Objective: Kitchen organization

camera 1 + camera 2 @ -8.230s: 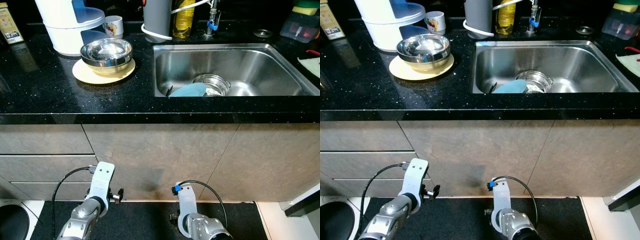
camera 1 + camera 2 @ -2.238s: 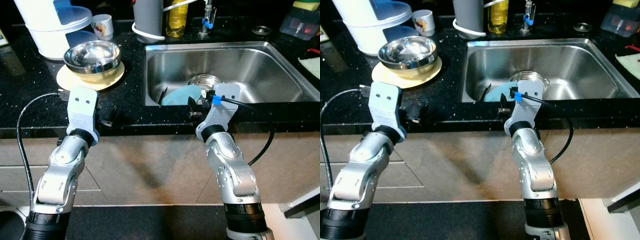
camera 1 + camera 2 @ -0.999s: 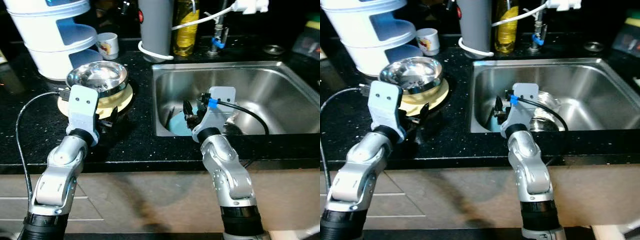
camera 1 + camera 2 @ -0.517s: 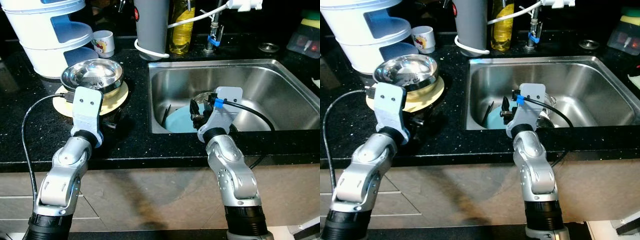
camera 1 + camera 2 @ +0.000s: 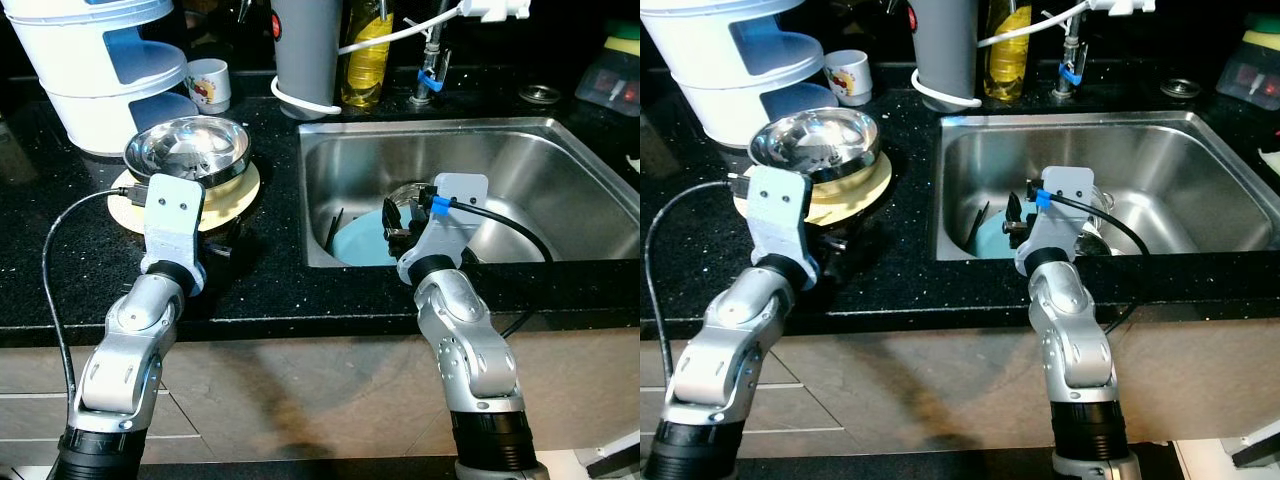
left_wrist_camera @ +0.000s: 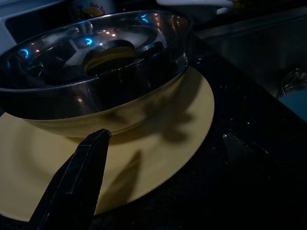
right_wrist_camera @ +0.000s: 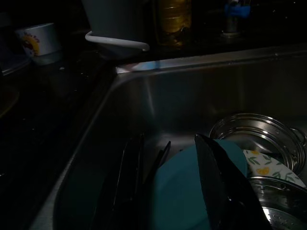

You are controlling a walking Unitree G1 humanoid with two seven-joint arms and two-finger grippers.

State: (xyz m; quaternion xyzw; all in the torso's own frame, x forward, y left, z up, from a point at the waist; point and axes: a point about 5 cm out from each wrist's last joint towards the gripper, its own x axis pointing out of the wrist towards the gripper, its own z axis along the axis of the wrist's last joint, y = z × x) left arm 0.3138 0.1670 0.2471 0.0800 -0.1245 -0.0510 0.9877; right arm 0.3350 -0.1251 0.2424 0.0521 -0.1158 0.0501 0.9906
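Note:
A steel bowl [image 5: 187, 150] sits on a yellow plate [image 5: 247, 188] on the black counter, left of the sink. My left gripper [image 5: 222, 243] hovers low at the plate's near edge, open, and one of its fingers [image 6: 79, 184] reaches over the plate's rim below the bowl. In the sink [image 5: 540, 150] a teal plate [image 5: 360, 243] leans beside a steel pot [image 7: 259, 132], a flower-patterned plate [image 7: 261, 168] and a strainer. My right gripper [image 5: 392, 220] hangs over the sink's front edge just above the teal plate, open, with nothing between its fingers [image 7: 216, 187].
At the back of the counter stand a white and blue stacked container [image 5: 100, 70], a small mug [image 5: 208, 82], a grey cylinder [image 5: 308, 45], a yellow bottle [image 5: 367, 50] and the tap [image 5: 432, 60]. Dark utensils [image 5: 335, 225] lie at the sink's left side.
Both arms have come up from beside the cabinet to counter height, left to the yellow plate, right over the sink. In the last half second they barely moved.

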